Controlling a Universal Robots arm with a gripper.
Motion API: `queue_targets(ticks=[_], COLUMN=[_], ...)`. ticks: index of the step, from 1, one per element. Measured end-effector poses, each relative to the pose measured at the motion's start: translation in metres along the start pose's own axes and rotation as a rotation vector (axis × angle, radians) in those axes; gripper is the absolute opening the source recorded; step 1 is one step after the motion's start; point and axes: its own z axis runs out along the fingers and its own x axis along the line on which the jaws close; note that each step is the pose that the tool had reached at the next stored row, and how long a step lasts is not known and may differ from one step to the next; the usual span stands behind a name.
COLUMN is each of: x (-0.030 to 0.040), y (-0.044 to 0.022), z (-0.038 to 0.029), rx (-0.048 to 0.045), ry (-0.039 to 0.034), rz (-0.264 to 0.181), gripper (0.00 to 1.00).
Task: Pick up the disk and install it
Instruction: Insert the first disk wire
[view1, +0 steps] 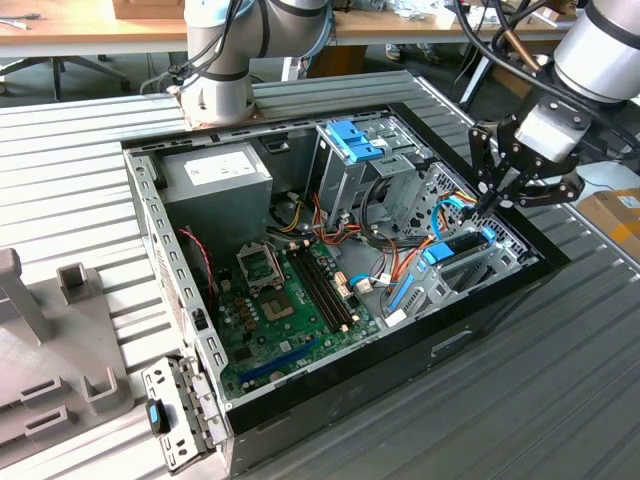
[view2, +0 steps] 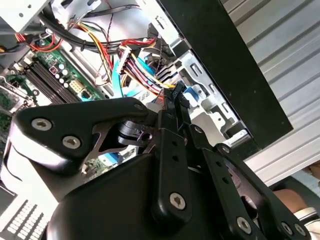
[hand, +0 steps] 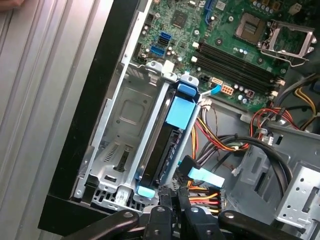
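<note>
The disk (view1: 458, 247), black with a bright blue rail, stands on edge in the metal bay at the exterior view's right end of the open computer case (view1: 480, 312). In the first wrist view, the disk (hand: 162, 150) sits in the bay slot with its blue rail facing the cables. My gripper (view1: 487, 203) hangs just above the disk's far end, beside the case's right wall. Its fingertips (hand: 166, 197) are pressed together next to the disk's light blue end tab, with nothing visible between them. In the second wrist view, my gripper (view2: 174, 97) points down into that corner.
A bundle of coloured cables (hand: 220, 142) and a black connector lie right beside the disk. The motherboard (view1: 290, 290) covers part of the case floor. A tall grey cage with a blue latch (view1: 352, 140) stands at the back, and a power supply (view1: 215, 175) at the back left. A grey fixture (view1: 60, 330) sits outside on the left.
</note>
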Motion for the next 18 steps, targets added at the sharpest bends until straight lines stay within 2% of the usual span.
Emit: queue_targets(ticks=[4,8,10,13,14,17,18], x=[-0.0002,-0.0012,-0.0017,-0.002,-0.002,-0.0014,-0.0011], y=[0.0005,0.0031,0.0045,0.0054,0.0054,0.0057,0.0058], z=[0.0,-0.0002,-0.0002,-0.0002,-0.0002,-0.0002,-0.0002], rx=[0.002,0.0034,0.005,0.0058,0.0061,0.0128,0.0141], ry=[0.0049,0.008,0.0117,0.014,0.0131,-0.0093,-0.0134], rz=[0.049,0.081,0.119,0.14,0.14,0.142,0.143], gripper=[0.16,0.16,0.16,0.16,0.16,0.16,0.16])
